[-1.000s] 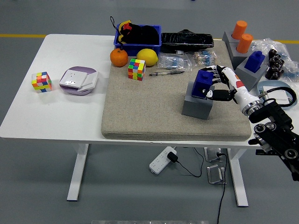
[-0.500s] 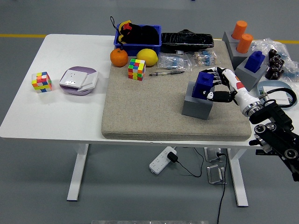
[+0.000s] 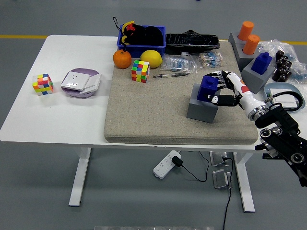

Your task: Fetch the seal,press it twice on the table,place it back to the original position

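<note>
On its grey block (image 3: 201, 110), the tilted seal (image 3: 208, 89) sits gripped by the right hand (image 3: 225, 91).

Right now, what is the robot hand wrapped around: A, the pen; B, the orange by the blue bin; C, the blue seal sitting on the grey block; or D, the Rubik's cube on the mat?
C: the right robot hand has its fingers closed around the blue seal, which sits on the grey block.

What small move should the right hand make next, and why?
Probably press down a little. The right hand has its fingers wrapped around the blue seal, which sits a little tilted in the grey holder on the mat. A small push down should settle it in the holder.
</note>
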Robot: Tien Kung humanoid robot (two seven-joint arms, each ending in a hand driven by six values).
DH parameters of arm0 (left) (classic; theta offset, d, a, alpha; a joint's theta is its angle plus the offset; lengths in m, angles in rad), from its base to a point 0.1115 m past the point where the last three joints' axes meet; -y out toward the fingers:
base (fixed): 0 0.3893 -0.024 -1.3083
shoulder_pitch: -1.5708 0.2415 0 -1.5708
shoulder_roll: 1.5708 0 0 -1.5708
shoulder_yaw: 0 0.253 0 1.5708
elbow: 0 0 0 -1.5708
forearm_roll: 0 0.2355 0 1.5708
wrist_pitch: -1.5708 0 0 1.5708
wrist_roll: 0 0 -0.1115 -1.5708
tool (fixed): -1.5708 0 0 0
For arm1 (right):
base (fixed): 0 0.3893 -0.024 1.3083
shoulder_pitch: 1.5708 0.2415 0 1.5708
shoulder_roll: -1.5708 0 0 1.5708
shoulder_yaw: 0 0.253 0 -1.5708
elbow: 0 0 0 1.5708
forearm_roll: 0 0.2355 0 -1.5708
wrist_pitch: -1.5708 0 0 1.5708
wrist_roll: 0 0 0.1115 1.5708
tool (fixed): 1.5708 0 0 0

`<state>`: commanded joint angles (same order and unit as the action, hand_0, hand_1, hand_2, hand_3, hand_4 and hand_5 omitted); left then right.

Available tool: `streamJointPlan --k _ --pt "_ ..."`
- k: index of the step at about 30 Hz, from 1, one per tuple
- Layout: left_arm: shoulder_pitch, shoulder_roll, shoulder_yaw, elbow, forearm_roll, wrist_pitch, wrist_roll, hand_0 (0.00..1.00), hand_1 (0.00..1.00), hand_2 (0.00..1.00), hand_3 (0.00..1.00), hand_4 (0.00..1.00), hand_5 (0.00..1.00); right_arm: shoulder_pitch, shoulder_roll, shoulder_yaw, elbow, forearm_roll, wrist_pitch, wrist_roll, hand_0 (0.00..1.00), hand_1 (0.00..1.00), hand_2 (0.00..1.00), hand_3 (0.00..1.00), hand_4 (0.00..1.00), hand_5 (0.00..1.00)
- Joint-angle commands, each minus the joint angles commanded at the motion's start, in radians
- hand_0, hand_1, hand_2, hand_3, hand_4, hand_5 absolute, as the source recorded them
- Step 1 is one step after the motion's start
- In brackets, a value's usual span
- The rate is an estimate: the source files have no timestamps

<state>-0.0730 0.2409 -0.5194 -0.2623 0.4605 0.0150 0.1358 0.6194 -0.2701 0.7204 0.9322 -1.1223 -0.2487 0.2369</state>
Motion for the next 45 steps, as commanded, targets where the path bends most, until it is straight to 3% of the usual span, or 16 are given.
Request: streamJointPlan --k 9,10,21,27,28,33,34,39,40,45 --pt "0.0 -0.001 0.001 0.0 0.0 -0.001 0.0 0.719 0.693 0.684 0.722 0.644 0.235 0.005 0.002 -0.008 -0.005 0.007 0.006 0.002 0.562 0.419 0.445 0.501 0.633 0.002" --pt "0.0 -0.001 0.001 0.0 0.0 -0.001 0.0 0.719 0.693 0.684 0.722 0.645 0.237 0.005 0.002 -0.008 -0.006 0.007 0.006 0.002 0.579 0.459 0.486 0.555 0.611 0.002" --pt "0.001 -0.001 0.001 0.0 0.0 0.0 0.0 0.719 0.693 0.684 0.721 0.644 0.235 0.006 0.005 -0.015 -0.007 0.009 0.013 0.002 0.596 0.489 0.511 0.574 0.616 0.002" --pt "-0.002 -0.002 0.002 0.0 -0.001 0.0 0.0 0.719 0.693 0.684 0.721 0.644 0.235 0.01 0.006 -0.016 -0.007 0.01 0.012 0.003 0.607 0.512 0.537 0.59 0.645 0.002" --pt "-0.002 -0.001 0.003 0.0 -0.001 0.0 0.0 0.719 0.693 0.683 0.721 0.644 0.235 0.01 0.006 -0.016 -0.007 0.009 0.012 0.003 0.625 0.572 0.58 0.617 0.671 0.002" --pt "-0.001 -0.001 0.005 0.0 -0.004 0.0 0.0 0.719 0.693 0.683 0.721 0.644 0.235 0.011 0.006 -0.016 -0.007 0.007 0.012 0.002 0.625 0.572 0.58 0.617 0.671 0.002" --pt "-0.001 -0.001 0.005 0.001 -0.005 0.0 0.0 0.719 0.693 0.684 0.721 0.645 0.236 0.011 0.007 -0.017 -0.008 0.007 0.013 0.001 0.635 0.621 0.628 0.665 0.712 0.002" --pt "-0.001 -0.002 0.005 0.0 -0.004 0.0 0.0 0.719 0.693 0.684 0.721 0.645 0.236 0.011 0.008 -0.019 -0.008 0.007 0.015 0.0 0.635 0.621 0.628 0.665 0.712 0.002" --pt "-0.001 -0.002 0.005 0.0 -0.004 0.0 0.0 0.719 0.693 0.684 0.721 0.645 0.237 0.011 0.008 -0.019 -0.008 0.007 0.015 0.0 0.682 0.705 0.694 0.713 0.74 0.002" --pt "0.0 -0.002 0.004 0.0 -0.004 0.0 0.0 0.719 0.693 0.684 0.721 0.645 0.237 0.011 0.007 -0.02 -0.008 0.007 0.014 -0.001 0.682 0.705 0.694 0.713 0.74 0.002"
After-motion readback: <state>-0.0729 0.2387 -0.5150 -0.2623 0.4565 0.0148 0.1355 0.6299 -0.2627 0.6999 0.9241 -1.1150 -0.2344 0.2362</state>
